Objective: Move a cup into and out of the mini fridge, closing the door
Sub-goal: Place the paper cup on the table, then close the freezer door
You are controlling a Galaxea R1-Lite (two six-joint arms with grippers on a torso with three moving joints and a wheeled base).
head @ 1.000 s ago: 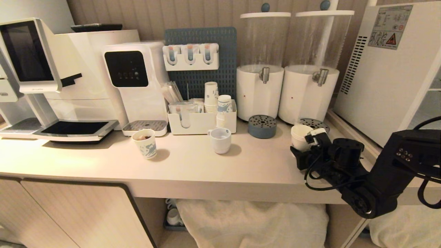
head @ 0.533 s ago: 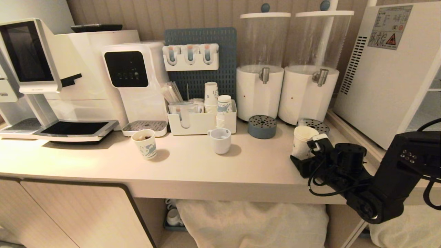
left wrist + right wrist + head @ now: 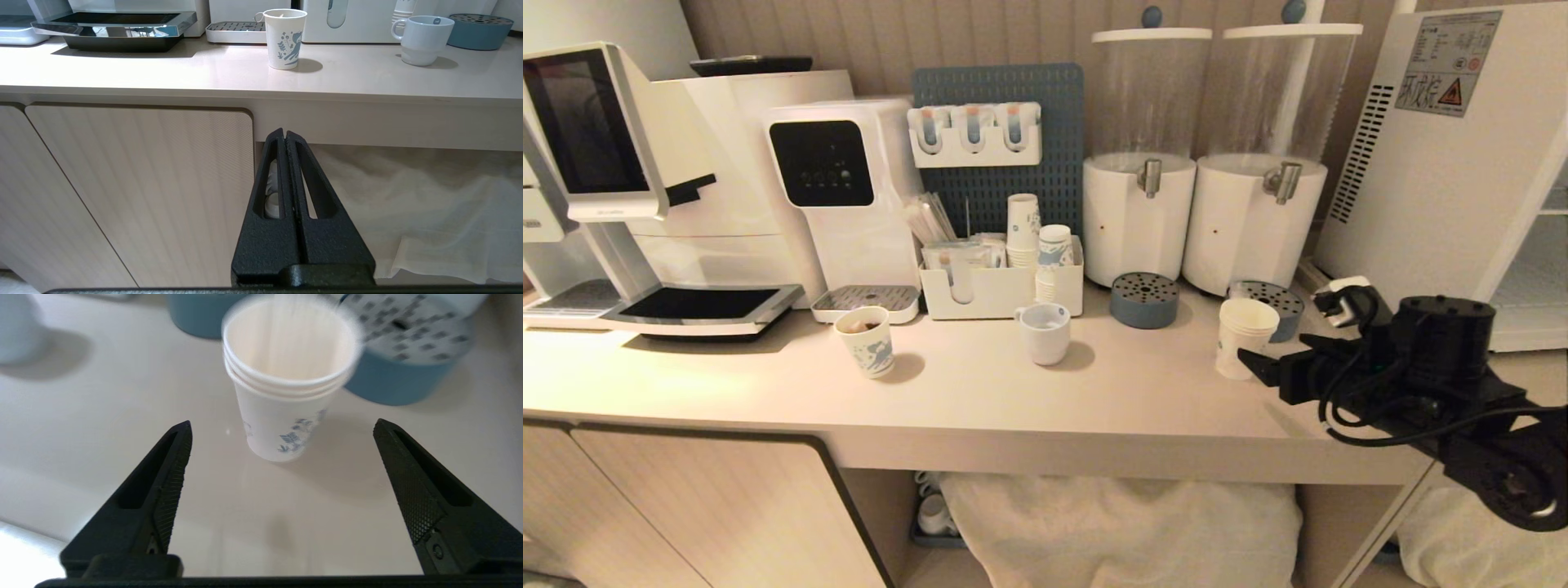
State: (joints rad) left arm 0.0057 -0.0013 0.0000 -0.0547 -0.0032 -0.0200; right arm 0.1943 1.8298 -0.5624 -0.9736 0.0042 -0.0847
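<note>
The cup point(image 3: 1243, 335), a tall white nested paper cup with small blue print, stands upright on the counter point(image 3: 980, 392) in front of a blue drip tray. My right gripper point(image 3: 1270, 367) hovers just to its right and nearer the counter's front edge. In the right wrist view the cup point(image 3: 286, 412) stands free ahead of the right gripper point(image 3: 282, 422), whose jaws are wide open and empty. The mini fridge point(image 3: 1445, 163) fills the far right, its shelves showing at the frame edge; the door is out of view. My left gripper point(image 3: 284, 132) is shut, parked below the counter by a cabinet.
A short blue-patterned paper cup point(image 3: 867, 340) and a white ceramic cup point(image 3: 1045, 332) stand mid-counter. Behind them are an organiser with stacked cups point(image 3: 1001, 290), two blue drip trays point(image 3: 1145, 299), two drink dispensers point(image 3: 1254, 220) and coffee machines point(image 3: 833, 188) at the left.
My right gripper has opened off the cup and drawn back to the right, away from it. The cup stays standing on the counter. The left arm has not moved.
</note>
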